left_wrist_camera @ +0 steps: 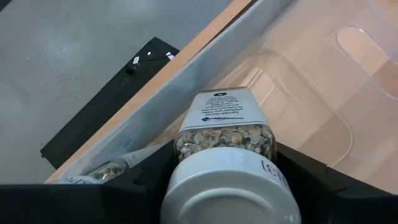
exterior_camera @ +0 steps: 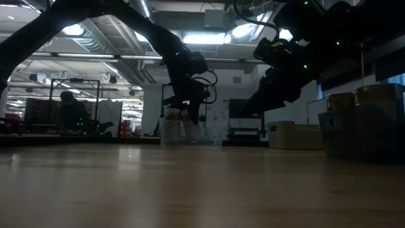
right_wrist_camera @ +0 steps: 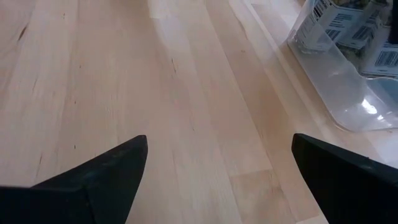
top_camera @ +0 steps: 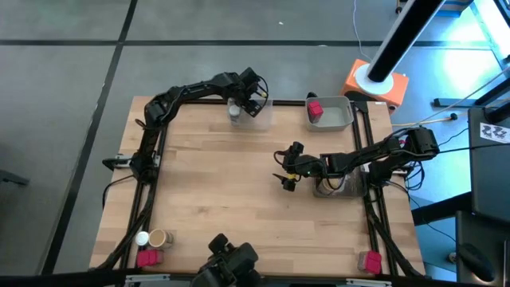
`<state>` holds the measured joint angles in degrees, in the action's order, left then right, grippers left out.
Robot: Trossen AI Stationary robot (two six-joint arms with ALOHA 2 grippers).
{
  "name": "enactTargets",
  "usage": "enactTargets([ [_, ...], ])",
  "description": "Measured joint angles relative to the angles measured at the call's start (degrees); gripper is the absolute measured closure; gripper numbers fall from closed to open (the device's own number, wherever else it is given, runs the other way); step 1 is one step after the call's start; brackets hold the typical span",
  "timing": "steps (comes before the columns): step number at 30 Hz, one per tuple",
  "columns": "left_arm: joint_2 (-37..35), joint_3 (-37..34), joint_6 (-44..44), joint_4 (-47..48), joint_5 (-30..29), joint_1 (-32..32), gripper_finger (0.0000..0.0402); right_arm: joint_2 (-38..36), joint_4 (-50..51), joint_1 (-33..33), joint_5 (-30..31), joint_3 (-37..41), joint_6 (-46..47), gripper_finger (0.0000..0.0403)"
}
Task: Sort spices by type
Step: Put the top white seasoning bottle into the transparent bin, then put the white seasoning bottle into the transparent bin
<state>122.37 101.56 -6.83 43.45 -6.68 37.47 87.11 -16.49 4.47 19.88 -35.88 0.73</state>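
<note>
Left jaws [left_wrist_camera: 227, 186] hide jar [left_wrist_camera: 227, 146] sides – btm cut off.

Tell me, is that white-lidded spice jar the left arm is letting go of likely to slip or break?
Probably not. The left gripper is opening around the white-lidded jar, whose flat sides should have given the fingers a steady hold. It looks like stiff clear plastic packed with dried spice, so likely light and tough. Its squarish body seems unlikely to roll.

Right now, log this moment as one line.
left pincer: opening around white-lidded jar, over clear tray | right pincer: open, empty, above table
</note>
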Motion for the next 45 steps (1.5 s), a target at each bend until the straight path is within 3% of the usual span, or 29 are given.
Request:
enactTargets([
  [14, -0.6, 1.3, 1.4, 3.7, -2.1, -0.7, 0.0145, 0.0, 0.0, 0.0, 0.0, 0.0, 0.0, 0.0004],
  [24, -10.7, 5.5, 2.6, 16.8, -3.1, -6.3, 0.0152, 0.0, 0.1, 0.0, 0.0, 0.0, 0.0, 0.0004],
  [31, -19.9, 5.6, 1.0, 26.7, -3.0, -17.1, 0.0156, 0.0, 0.2, 0.0, 0.0, 0.0, 0.0, 0.0004],
  [38, -24.9, 5.6, -10.7, 35.0, -5.8, -31.8, 0.0155, 0.0, 1.4, 0.0, -0.8, 0.0, 0.3, 0.0004],
  [45, -25.6, 5.5, -24.5, 42.1, -9.8, -49.1, 0.0155, 0.0, 1.5, 0.0, -6.4, 0.0, 0.4, 0.0004],
])
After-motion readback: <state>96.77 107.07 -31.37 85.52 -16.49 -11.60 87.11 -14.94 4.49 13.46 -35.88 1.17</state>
